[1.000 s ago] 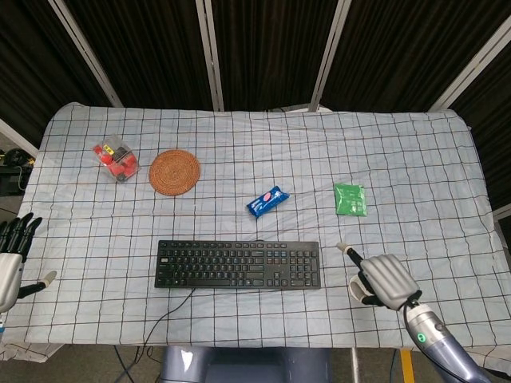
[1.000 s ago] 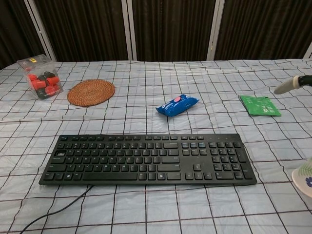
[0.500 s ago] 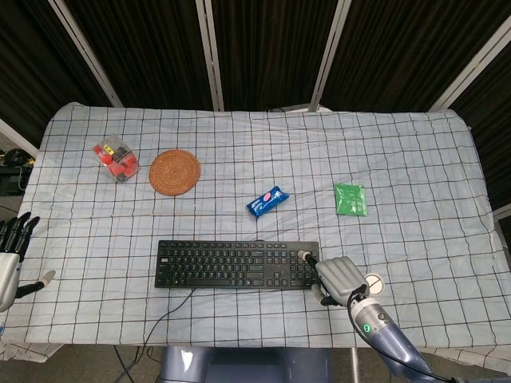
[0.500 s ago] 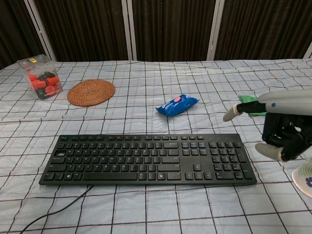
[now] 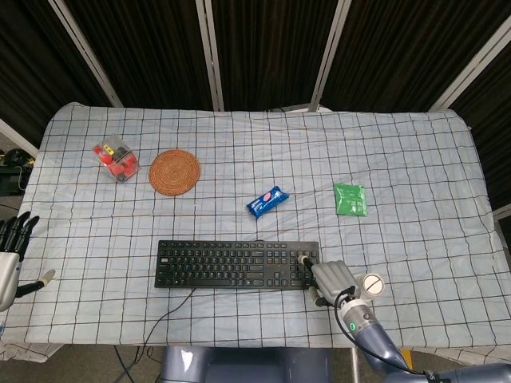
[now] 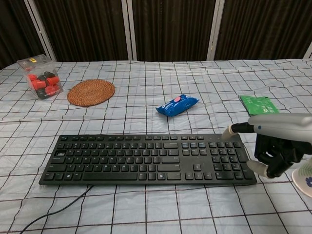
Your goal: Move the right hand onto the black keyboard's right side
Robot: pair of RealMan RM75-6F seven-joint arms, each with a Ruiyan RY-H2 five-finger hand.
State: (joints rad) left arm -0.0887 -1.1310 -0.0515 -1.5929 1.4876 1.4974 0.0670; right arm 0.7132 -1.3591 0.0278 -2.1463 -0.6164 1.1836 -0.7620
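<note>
The black keyboard [image 5: 236, 264] [image 6: 146, 158] lies flat near the table's front edge, its cable trailing off the front left. My right hand [image 5: 329, 281] [image 6: 276, 149] is palm down at the keyboard's right end and holds nothing. Its fingers reach over the far right corner of the number pad. Its thumb hangs down by the keyboard's right edge; whether it touches the keyboard I cannot tell. My left hand [image 5: 9, 257] hangs off the table's left edge with fingers spread and nothing in it; only the head view shows it.
A white paper cup [image 5: 372, 285] [image 6: 305, 177] stands just right of my right hand. Further back lie a blue snack packet [image 5: 267, 200], a green packet [image 5: 350, 199], a woven round mat [image 5: 174, 171] and a clear box of red and black pieces [image 5: 116, 159].
My right hand has swept left from the open cloth at the front right to the keyboard's right end and dropped lower. The left hand has stayed nearly still.
</note>
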